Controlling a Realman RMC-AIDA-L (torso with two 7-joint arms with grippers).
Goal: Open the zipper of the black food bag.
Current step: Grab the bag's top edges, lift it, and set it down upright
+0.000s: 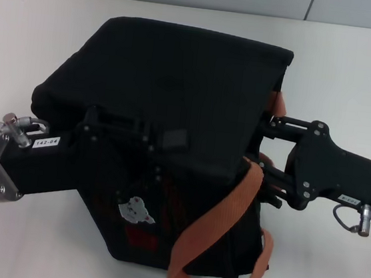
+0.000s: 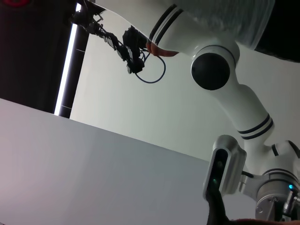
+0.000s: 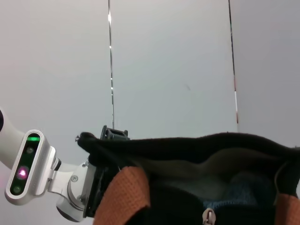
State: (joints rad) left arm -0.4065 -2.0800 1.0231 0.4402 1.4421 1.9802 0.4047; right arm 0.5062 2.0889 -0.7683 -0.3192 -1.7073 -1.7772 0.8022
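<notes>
Orange-brown webbing strap point(image 1: 212, 232) across boxy black food bag point(image 1: 168, 110), left gripper point(image 1: 132, 133) and right gripper point(image 1: 271, 149) flanking, jaws' state indiscernible.

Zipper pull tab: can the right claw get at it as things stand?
Probably yes. The right claw is at the black food bag's right side, and its wrist view shows the pull tab bare between the orange straps, nothing covering it.

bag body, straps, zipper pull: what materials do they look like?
Black food bag: matte woven fabric, soft, since it sags and folds. Orange-brown straps: flat webbing, likely nylon or polyester, bending in ribbon-like loops. Zipper pull: small and silvery with a glint, probably metal. Left gripper is at the bag's front and right gripper is at its right side, jaws' state indiscernible on both.
</notes>
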